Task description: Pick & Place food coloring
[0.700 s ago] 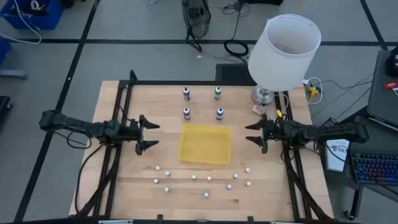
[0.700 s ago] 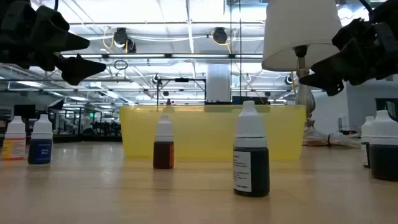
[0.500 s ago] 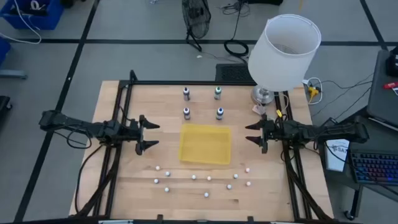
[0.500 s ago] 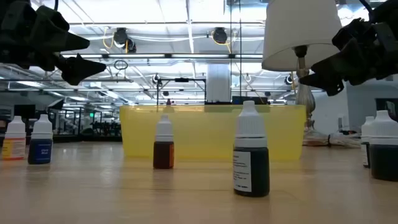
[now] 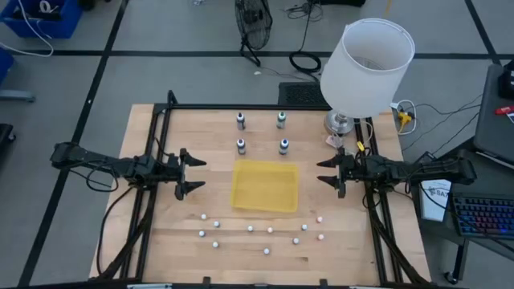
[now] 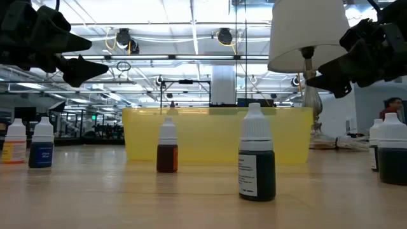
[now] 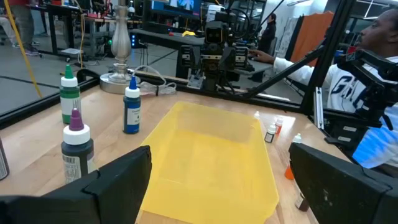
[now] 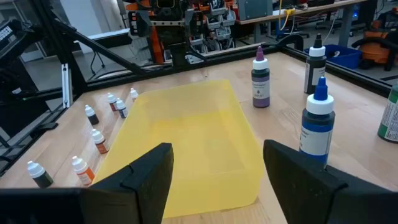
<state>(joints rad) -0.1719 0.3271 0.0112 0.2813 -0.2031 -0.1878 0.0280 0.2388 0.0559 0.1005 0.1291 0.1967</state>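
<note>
Your left gripper and right gripper flank the yellow tray, jaws apart, empty. The small dropper bottles stand near the desk's front edge.

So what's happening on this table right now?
Nothing is being handled yet. The left gripper and right gripper hang open above the table on either side of the empty yellow tray, holding nothing. Four taller bottles stand in a square beyond the tray, and small white-capped dropper bottles are scattered on its near side. No bottle has gone into the tray.
</note>
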